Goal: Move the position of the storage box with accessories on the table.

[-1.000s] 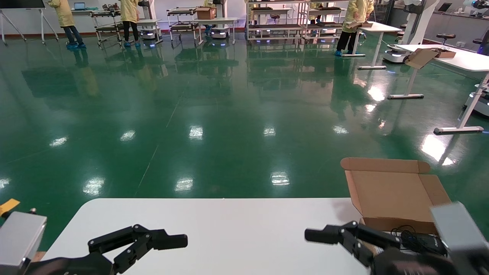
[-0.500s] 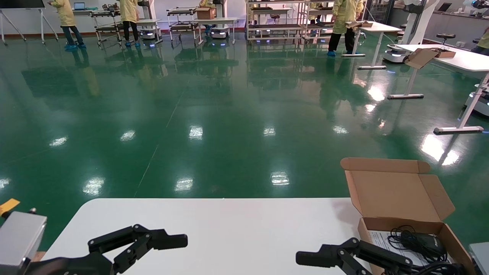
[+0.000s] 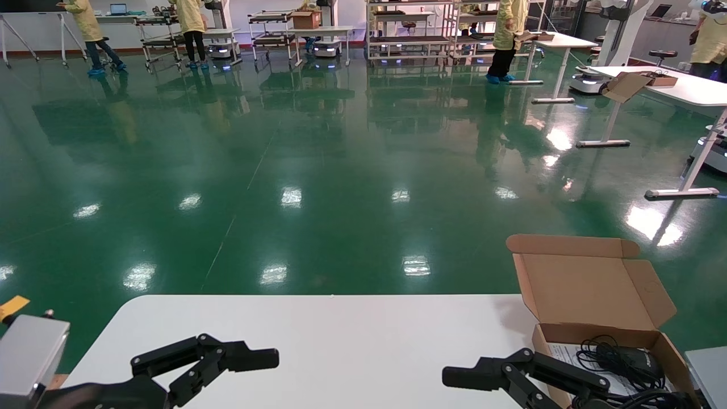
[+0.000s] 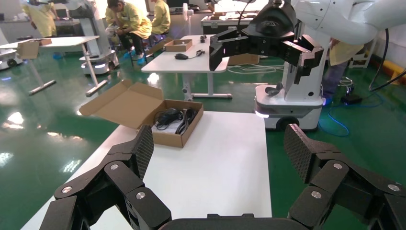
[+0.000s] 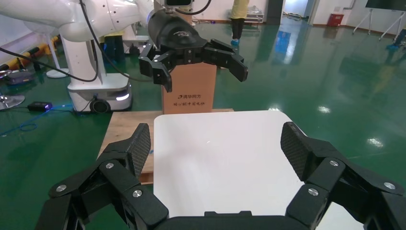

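Observation:
The storage box (image 3: 673, 355) sits at the table's (image 3: 341, 341) right side, its lid (image 3: 590, 284) standing open toward the far edge. Inside lie the accessories: black cables and a black device (image 3: 622, 358) on a white paper sheet (image 3: 562, 355). The left wrist view shows the box (image 4: 167, 137) and cables (image 4: 174, 119) too. My right gripper (image 3: 466, 378) is open and empty, held above the table just left of the box's near corner. My left gripper (image 3: 255, 360) is open and empty over the table's near left. The right wrist view shows bare tabletop (image 5: 220, 158).
Green floor lies beyond the table's far edge. A robot base (image 4: 287, 105) stands beyond the table's right end. A tall cardboard carton (image 5: 189, 91) on a wooden pallet (image 5: 127, 129) is off the table's left end. Distant desks (image 3: 681, 85) and people.
My right arm has drawn back toward the near edge, uncovering the box's inside and the accessories. The left arm and the box have not moved.

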Tool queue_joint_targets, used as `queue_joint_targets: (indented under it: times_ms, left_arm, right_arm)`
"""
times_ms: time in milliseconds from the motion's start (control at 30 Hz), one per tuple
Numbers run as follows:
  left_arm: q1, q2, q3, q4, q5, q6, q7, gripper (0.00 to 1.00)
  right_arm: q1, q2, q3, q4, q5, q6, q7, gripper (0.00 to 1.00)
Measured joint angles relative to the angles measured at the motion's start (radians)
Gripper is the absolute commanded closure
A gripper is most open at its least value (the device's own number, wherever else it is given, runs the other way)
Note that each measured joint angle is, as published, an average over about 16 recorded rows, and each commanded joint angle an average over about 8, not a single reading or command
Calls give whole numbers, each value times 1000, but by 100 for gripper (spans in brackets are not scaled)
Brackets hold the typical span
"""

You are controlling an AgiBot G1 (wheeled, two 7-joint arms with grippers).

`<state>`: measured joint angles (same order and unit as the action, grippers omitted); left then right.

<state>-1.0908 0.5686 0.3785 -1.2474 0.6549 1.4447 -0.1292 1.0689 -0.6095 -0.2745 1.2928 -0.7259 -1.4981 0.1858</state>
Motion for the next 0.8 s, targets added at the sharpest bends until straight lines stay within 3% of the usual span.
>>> queue_joint_targets:
  times_ms: [800]
  left_arm:
    - [0,0,0,0,0,0,0,0]
  right_arm:
    - [5,-2,-5,-9,-4,2,2,0]
